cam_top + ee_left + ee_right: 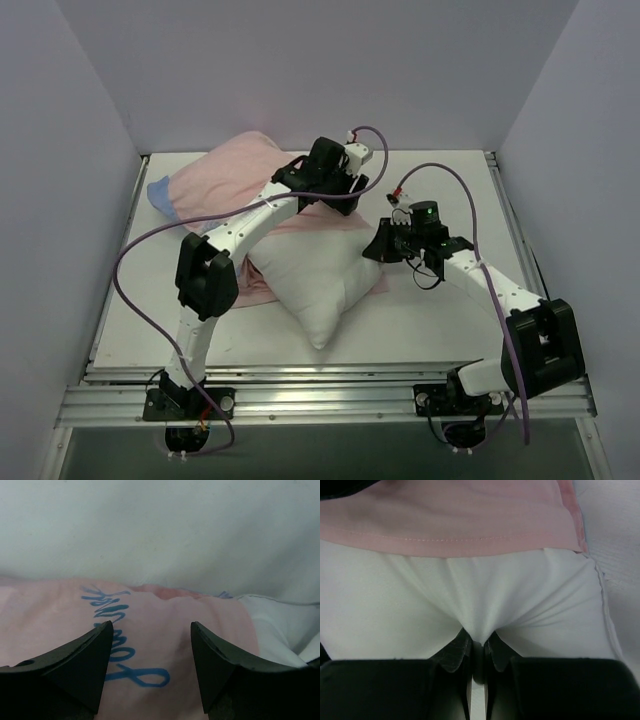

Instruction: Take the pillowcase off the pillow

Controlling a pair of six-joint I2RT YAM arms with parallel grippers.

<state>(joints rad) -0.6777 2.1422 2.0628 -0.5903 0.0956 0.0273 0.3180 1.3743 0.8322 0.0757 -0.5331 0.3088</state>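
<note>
White tabletop (420, 330), lilac walls (300, 60) behind: pillow (315, 290) lies mid-table, near end out, far end apparently still inside the pink, inside-out pillowcase (225, 175). Right gripper (479, 642) pinches a thin fold of pillow; left gripper (151, 626) hovers w/ jaws apart over the pillowcase, holding nothing. Risks: fold slips under pull; left bite catches pillow thru fabric, dragging both.

env: robot lab cell | plain walls (300, 70) | alu rail (330, 398) base
</note>
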